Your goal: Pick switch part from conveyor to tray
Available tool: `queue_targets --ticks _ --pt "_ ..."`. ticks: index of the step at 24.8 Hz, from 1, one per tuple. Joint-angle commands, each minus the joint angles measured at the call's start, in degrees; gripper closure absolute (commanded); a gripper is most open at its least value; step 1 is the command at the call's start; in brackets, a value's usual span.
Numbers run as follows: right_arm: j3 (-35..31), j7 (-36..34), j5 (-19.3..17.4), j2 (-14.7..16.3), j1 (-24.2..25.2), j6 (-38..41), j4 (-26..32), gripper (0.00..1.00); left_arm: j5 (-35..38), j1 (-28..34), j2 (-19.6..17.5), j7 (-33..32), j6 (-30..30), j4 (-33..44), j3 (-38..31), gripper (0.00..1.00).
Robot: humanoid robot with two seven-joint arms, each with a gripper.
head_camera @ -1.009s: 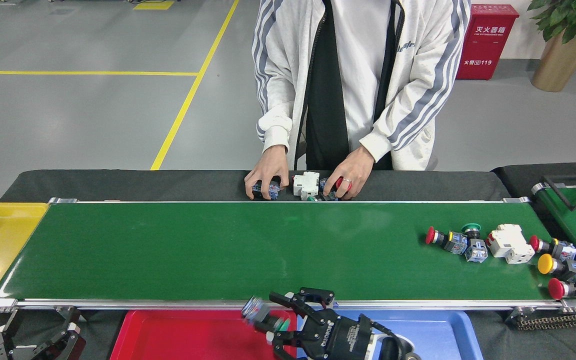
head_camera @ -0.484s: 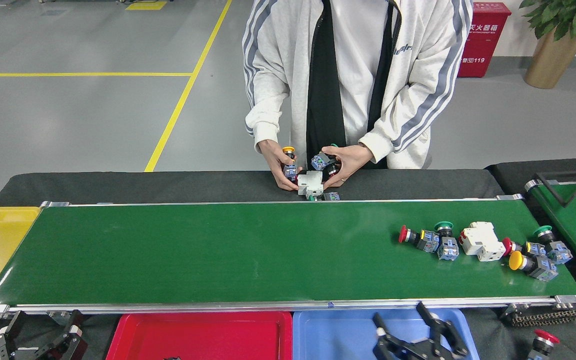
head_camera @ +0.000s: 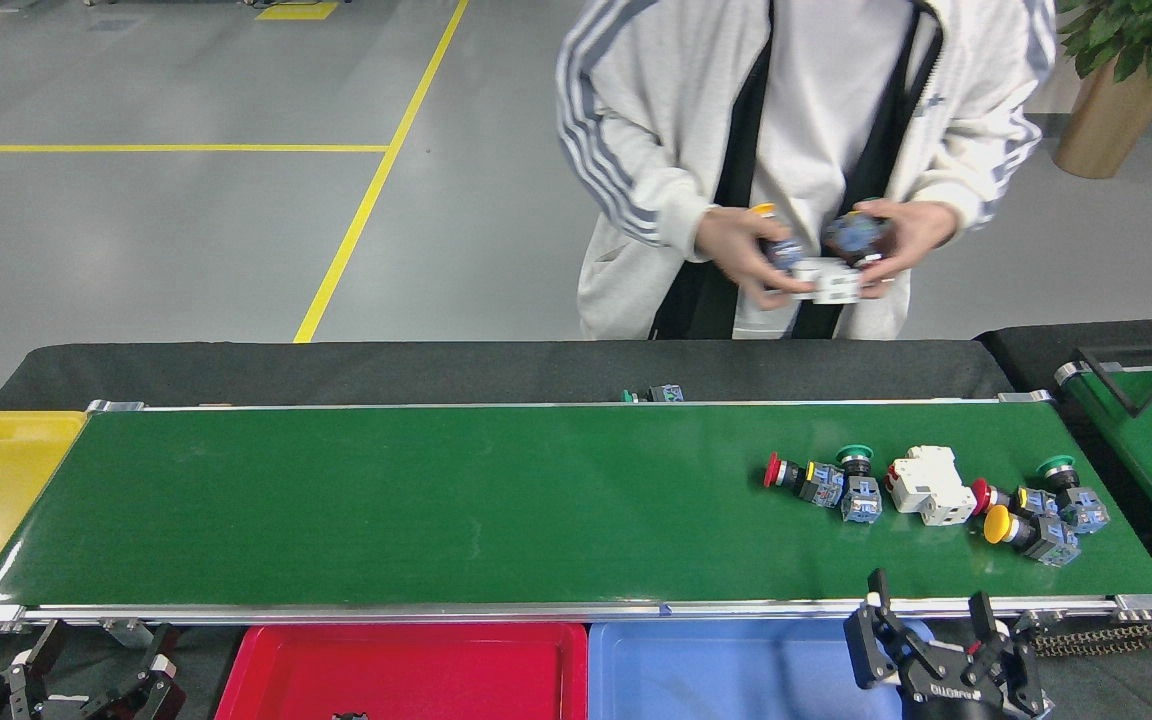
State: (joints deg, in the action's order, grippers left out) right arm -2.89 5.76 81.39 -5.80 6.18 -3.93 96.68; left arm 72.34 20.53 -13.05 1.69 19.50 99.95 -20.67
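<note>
Switch parts (head_camera: 926,487) further left on conveyor (head_camera: 436,500), right fingers (head_camera: 881,598) moved sideways, spread.

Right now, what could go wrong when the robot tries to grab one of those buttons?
The switches lie packed together on the conveyor, some touching, so the open right gripper might knock a neighbour or grab two. They sit near the belt's right end and could ride off if it runs that way. The person holds more parts behind the belt, and one could drop.
</note>
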Motion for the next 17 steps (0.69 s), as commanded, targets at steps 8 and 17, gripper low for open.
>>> queue_targets --ticks 8,17 --pt "7.11 2.59 1.67 -0.17 -8.46 -4.33 -7.65 0.01 0.17 -0.58 -0.66 0.51 0.02 0.60 -0.16 0.00" --pt "13.09 3.73 1.58 -0.52 -15.14 -8.11 -15.56 0.01 0.34 -0.76 -0.66 0.51 0.10 0.60 -0.16 0.00"
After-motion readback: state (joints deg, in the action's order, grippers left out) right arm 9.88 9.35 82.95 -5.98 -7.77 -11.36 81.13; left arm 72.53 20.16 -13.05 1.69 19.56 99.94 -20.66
